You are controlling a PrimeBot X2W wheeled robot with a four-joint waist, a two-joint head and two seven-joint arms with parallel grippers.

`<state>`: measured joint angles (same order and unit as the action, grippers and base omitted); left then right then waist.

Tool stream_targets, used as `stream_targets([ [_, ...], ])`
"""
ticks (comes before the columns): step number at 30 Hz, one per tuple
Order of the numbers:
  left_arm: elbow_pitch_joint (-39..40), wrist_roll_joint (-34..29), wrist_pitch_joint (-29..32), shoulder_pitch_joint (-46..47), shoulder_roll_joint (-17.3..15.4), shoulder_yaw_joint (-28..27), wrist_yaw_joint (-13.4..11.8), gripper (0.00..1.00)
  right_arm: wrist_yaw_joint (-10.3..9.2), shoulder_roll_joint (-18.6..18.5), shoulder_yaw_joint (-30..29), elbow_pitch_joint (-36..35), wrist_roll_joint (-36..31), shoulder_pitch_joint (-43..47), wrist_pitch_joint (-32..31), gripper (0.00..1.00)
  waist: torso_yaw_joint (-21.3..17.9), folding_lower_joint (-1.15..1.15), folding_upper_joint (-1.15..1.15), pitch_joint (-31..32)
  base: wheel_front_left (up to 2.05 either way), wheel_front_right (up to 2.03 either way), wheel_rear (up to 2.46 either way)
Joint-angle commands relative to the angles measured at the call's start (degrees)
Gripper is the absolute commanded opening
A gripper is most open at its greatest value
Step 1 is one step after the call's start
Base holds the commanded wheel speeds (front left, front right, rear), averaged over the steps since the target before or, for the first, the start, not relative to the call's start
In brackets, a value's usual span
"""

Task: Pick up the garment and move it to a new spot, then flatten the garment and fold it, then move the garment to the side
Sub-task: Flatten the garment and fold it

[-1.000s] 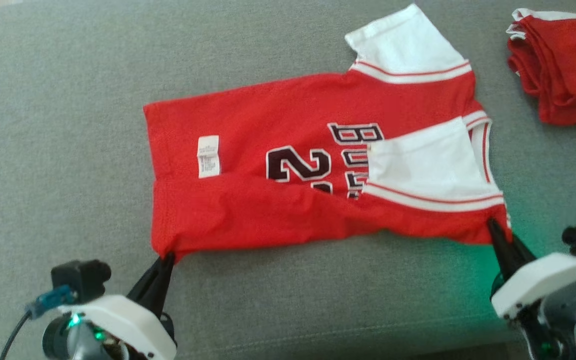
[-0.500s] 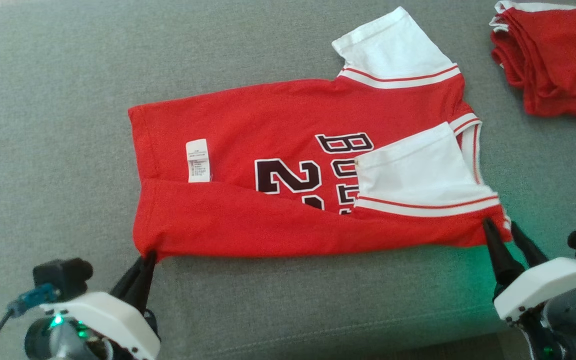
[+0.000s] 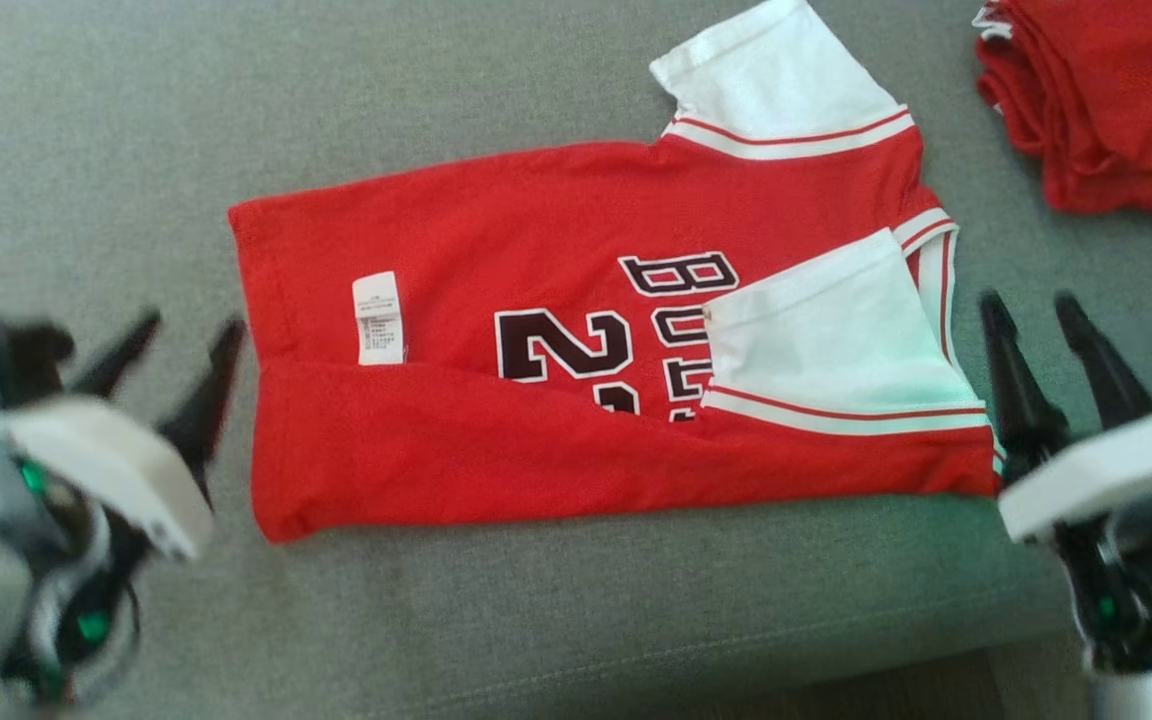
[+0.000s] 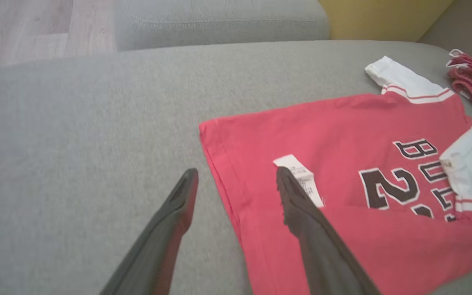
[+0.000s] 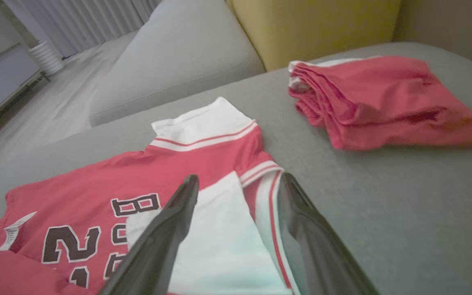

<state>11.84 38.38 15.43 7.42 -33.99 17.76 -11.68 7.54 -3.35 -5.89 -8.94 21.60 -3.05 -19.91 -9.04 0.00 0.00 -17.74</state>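
item: red jersey [image 3: 576,330], white sleeves, dark lettering and a figure 2 on the chest; lies flat on the grey couch seat [image 3: 86,130], near the middle of the head view, hem toward the robot's left, collar toward its right. near long edge folded up over the body, covering the lower part of the print; near sleeve [image 3: 826,330] folded in over the chest; far sleeve [image 3: 776,80] spread out flat. white care label [image 3: 378,318] showing close to the hem. left gripper [image 3: 192,322]: just beside the hem, fingers spread wide, nothing between them; in the left wrist view one finger crosses in front of the hem edge beside the label, contact cannot be told. right gripper [image 3: 1027,298]: just beside the collar end, fingers spread wide, holding nothing. also present: folded pile of red cloth [image 3: 1106,110] with white trim, on the same seat, well apart from the jersey at the far right; yellow cushion [image 5: 314,24] behind the pile; pale wood floor [image 4: 23,28] beyond the couch.
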Motion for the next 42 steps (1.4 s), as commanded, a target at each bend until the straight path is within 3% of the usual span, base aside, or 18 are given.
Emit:
stream_targets([
  [1, 0.29, -0.64, 1.06, 5.13, -2.74, -2.58, 0.72, 1.00, -0.05, -1.65, 2.35, -2.38, -0.33, -2.91, 0.40, 1.00, -0.31, 0.00, 0.00, -0.93, 0.00, 0.00, 0.00],
  [8, -9.75, -1.26, 6.59, 19.30, -3.02, 0.72, 5.54, 1.00, -0.05, -3.66, 10.78, 0.47, -0.05, -11.47, 1.10, 1.00, -1.63, 0.00, 0.00, -4.64, 0.00, 0.00, 0.00],
  [14, -19.00, -2.40, 8.76, 27.30, -1.68, 2.92, 7.38, 1.00, -0.05, -4.72, 16.20, 4.17, 0.46, -17.37, 2.57, 1.00, -2.64, 0.00, 0.00, -6.83, 0.00, 0.00, 0.00],
  [21, -26.35, -2.41, 9.76, 31.74, -0.96, 4.04, 9.13, 1.00, -0.05, -5.74, 19.18, 7.12, 1.26, -21.57, 3.75, 1.00, -3.62, 0.00, 0.00, -8.21, 0.00, 0.00, 0.00],
  [27, -27.72, -1.67, 11.33, 32.30, -1.15, 5.19, 11.13, 1.00, -0.05, -7.08, 19.50, 8.14, 1.46, -23.43, 3.92, 1.00, -3.65, 0.00, 0.00, -8.57, 0.00, 0.00, 0.00],
  [28, -27.60, -1.54, 11.69, 32.32, -1.18, 5.43, 11.42, 0.97, -0.05, -7.31, 19.46, 8.25, 1.45, -23.76, 3.88, 1.00, -3.55, 0.00, 0.00, -8.60, 0.00, 0.00, 0.00],
  [29, -27.39, -1.44, 12.08, 32.36, -1.25, 5.70, 11.75, 0.81, -0.05, -7.51, 19.44, 8.35, 1.43, -24.10, 3.79, 1.00, -3.43, 0.00, 0.00, -8.63, 0.00, 0.00, 0.00],
  [30, -27.11, -1.43, 12.12, 32.46, -1.30, 5.78, 11.87, 0.54, -0.05, -7.66, 19.40, 8.43, 1.42, -24.49, 3.71, 1.00, -3.30, 0.00, 0.00, -8.71, 0.00, 0.00, 0.00],
  [32, -26.75, -1.71, 11.55, 32.78, -1.17, 5.69, 11.47, 0.23, -0.05, -7.86, 19.42, 8.68, 1.25, -25.47, 3.58, 1.00, -3.00, 0.00, 0.00, -8.84, 0.00, 0.00, 0.00],
  [34, -26.76, -1.86, 11.31, 33.00, -0.81, 5.93, 11.34, 0.00, -0.05, -7.86, 19.75, 9.25, 1.03, -26.77, 3.32, 1.00, -2.72, 0.00, 0.00, -9.08, 0.00, 0.00, 0.00],
  [42, -26.24, -2.66, 5.49, 35.56, 2.32, 5.79, 11.00, 0.00, -0.05, -8.87, 19.02, 21.18, -3.33, -40.29, 0.60, 1.00, 0.45, 0.00, 0.00, -10.69, 0.00, 0.00, 0.00],
])
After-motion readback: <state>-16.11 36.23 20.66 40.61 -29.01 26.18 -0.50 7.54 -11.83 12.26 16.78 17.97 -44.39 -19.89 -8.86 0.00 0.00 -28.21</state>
